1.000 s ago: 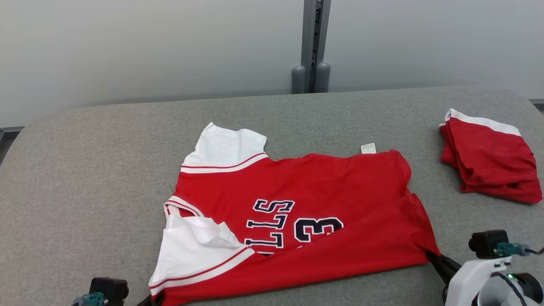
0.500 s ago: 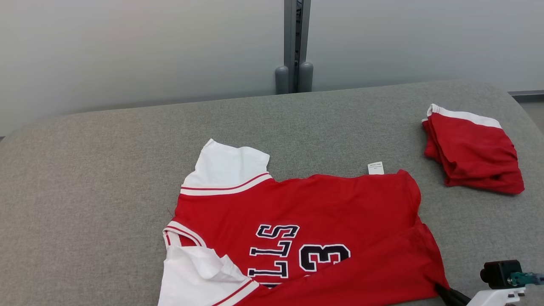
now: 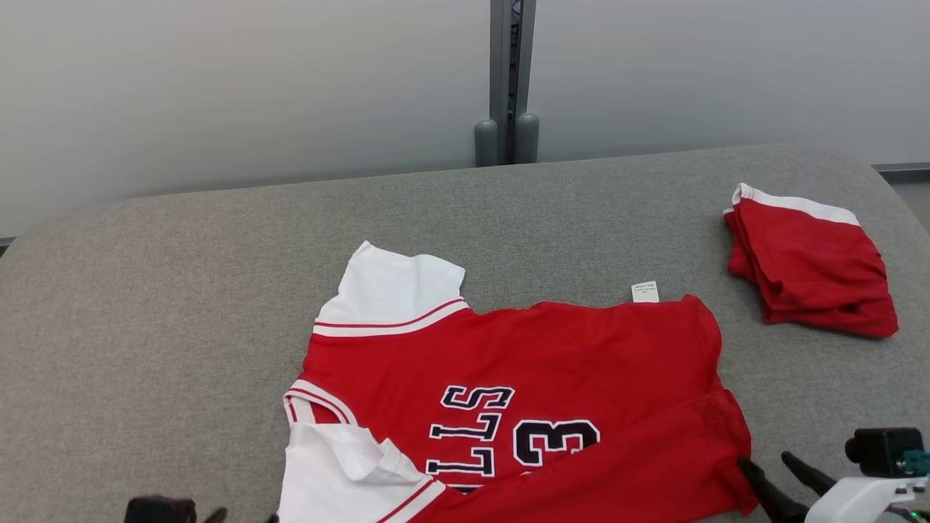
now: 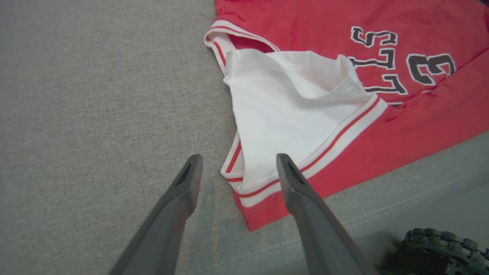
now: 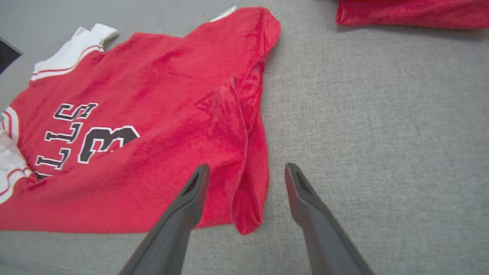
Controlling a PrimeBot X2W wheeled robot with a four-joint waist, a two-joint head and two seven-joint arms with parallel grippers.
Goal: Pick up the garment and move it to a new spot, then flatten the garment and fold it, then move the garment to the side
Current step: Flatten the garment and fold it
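The garment point(image 3: 523, 378) is a red jersey with white sleeves and dark lettering, lying spread on the grey table point(image 3: 145, 290) with its near edge folded over. In the left wrist view my left gripper point(image 4: 238, 158) stands open, its fingers either side of the white sleeve's hem on the garment point(image 4: 305, 114). My right gripper point(image 5: 246, 167) is open too, its fingers straddling the red bottom corner of the garment point(image 5: 153, 114) without gripping it. The head view shows the right gripper point(image 3: 766, 461) at that corner, lower right.
A second red garment point(image 3: 810, 265), folded, lies at the table's far right, also seen as a folded red garment point(image 5: 412, 13). A grey post point(image 3: 506, 80) stands behind the table. The table's front edge point(image 4: 382, 229) runs close to the jersey's near hem.
Both grippers have opened and let go of the jersey's near corners. The jersey lies where it was; the head camera tilted between the earliest frame and now.
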